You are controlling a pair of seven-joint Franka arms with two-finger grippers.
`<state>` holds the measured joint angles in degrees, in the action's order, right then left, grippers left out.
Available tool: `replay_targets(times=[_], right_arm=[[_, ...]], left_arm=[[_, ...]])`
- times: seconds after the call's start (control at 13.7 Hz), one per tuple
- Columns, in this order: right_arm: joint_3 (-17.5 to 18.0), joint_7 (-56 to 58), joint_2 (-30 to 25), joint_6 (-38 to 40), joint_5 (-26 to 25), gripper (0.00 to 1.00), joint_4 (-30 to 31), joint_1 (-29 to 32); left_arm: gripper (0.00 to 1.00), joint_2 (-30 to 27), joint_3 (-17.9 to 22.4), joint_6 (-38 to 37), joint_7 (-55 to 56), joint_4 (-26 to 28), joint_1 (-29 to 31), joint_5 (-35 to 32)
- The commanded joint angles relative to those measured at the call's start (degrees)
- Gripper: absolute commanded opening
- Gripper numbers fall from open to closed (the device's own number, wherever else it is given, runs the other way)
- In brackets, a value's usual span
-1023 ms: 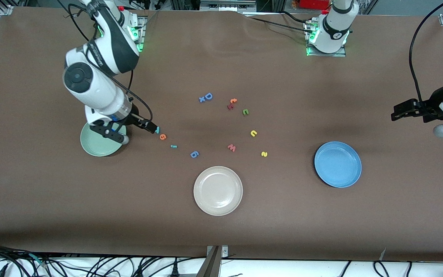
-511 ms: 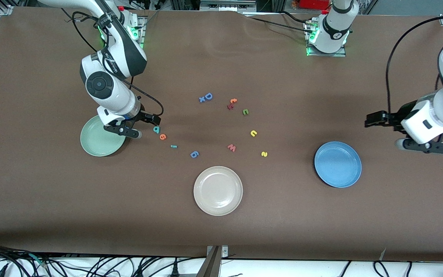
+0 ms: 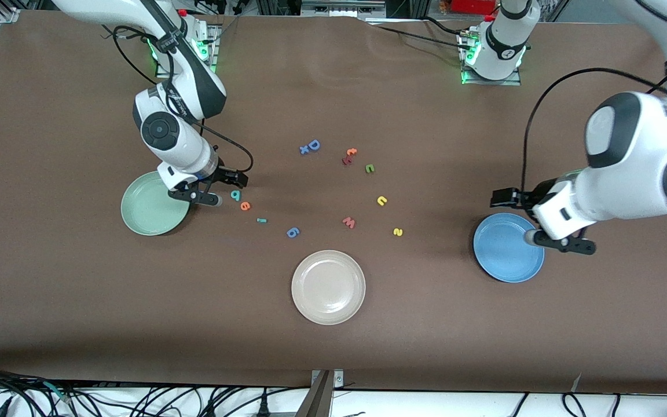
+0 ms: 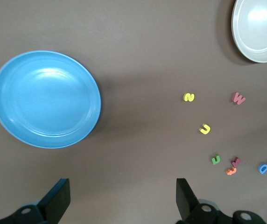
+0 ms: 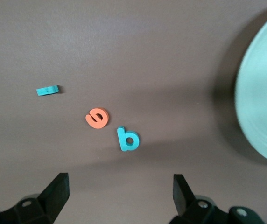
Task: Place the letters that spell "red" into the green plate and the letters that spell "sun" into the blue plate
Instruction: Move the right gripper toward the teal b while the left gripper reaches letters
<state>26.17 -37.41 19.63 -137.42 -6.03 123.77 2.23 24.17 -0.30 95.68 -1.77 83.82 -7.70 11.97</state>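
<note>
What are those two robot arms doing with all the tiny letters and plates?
They are sorting small foam letters into plates, but nothing is sorted yet. The right gripper hangs open at the edge of the round mint-green plate, beside the teal "d", orange "e" and thin teal straight letter. The left gripper hangs open over the round blue plate. Both plates are empty and neither gripper holds anything.

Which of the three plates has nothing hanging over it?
The white plate, the one nearest the front camera. The right end effector hangs at the green plate's edge, and the left end effector over the blue plate.
</note>
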Motion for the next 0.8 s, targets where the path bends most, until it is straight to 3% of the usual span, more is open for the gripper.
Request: replay_targets(times=[0.0, 0.15, 0.51, 0.66, 0.73], right_arm=[[-0.2, 0.2, 4.0, -4.1, -3.5, 0.98, 0.2, 0.1], [-0.9, 0.1, 6.0, -6.3, -5.5, 0.98, 0.2, 0.1], [-1.6, -0.1, 7.8, -7.0, -6.6, 0.98, 1.6, 0.1], [-1.6, -1.3, 8.0, -7.9, -6.5, 0.83, 1.7, 0.1], [-1.6, -2.6, 8.1, -8.6, -6.5, 0.83, 1.6, -0.2]], left_arm=[[1.0, 1.7, 0.4, 2.1, 3.5, -1.5, 0.2, -0.2], [1.0, 2.8, 0.3, 4.1, 12.9, -1.5, 0.1, -0.2], [1.0, 5.5, 0.3, 7.2, 15.0, -1.2, -5.4, -2.3], [1.0, 6.1, 0.2, 10.7, 16.6, -0.7, -8.1, -6.9], [0.99, 6.9, 0.1, 11.1, 16.9, -0.6, -8.7, -7.7]])
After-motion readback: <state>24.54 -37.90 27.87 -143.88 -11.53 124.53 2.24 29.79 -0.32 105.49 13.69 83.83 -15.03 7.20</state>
